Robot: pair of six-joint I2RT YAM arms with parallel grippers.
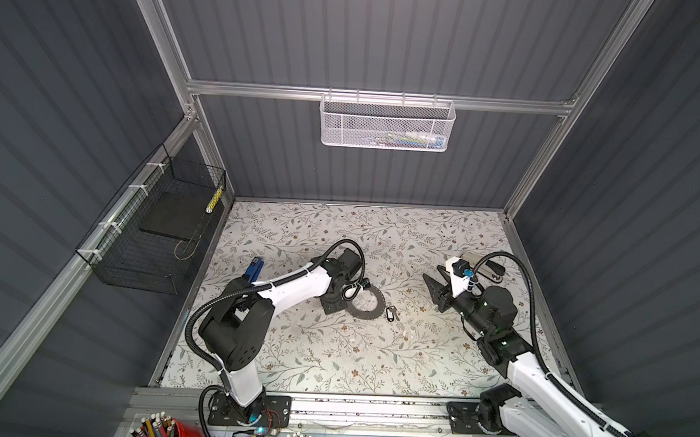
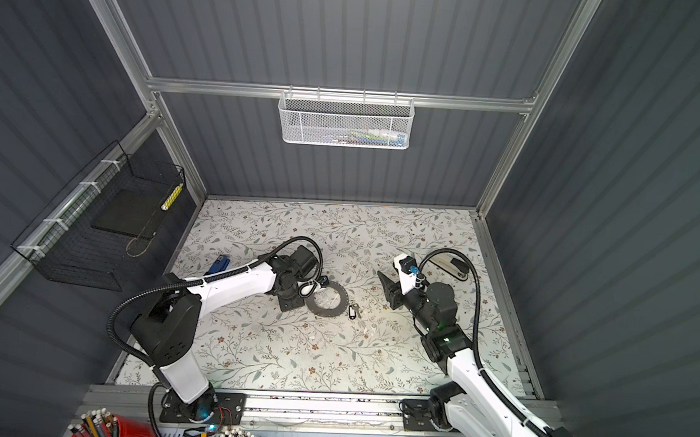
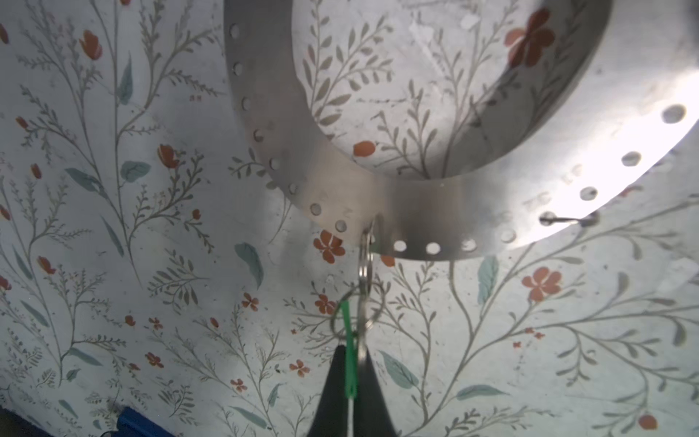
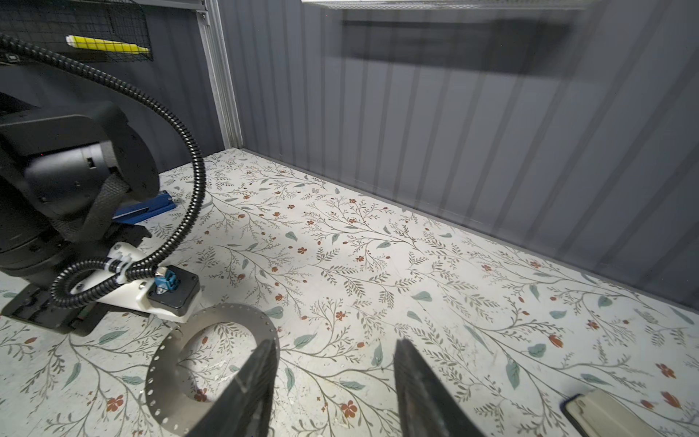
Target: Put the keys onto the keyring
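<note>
Green plastic is sitting edge-on in the left pincer point(image 3: 353, 365), whose jaws are clamping the green tag point(image 3: 346, 321) so that its small split ring point(image 3: 365, 261) is reaching a rim hole of the keyring point(image 3: 416, 212), lying flat just ahead of the fingertips. The right pincer point(image 4: 333, 378) is hovering with jaws apart, probably readying for the black tag point(image 1: 389, 313) lying between the two pincers.

Flat keyring point(image 3: 416, 212) (black tag point(image 1: 389, 313) beside)
</note>
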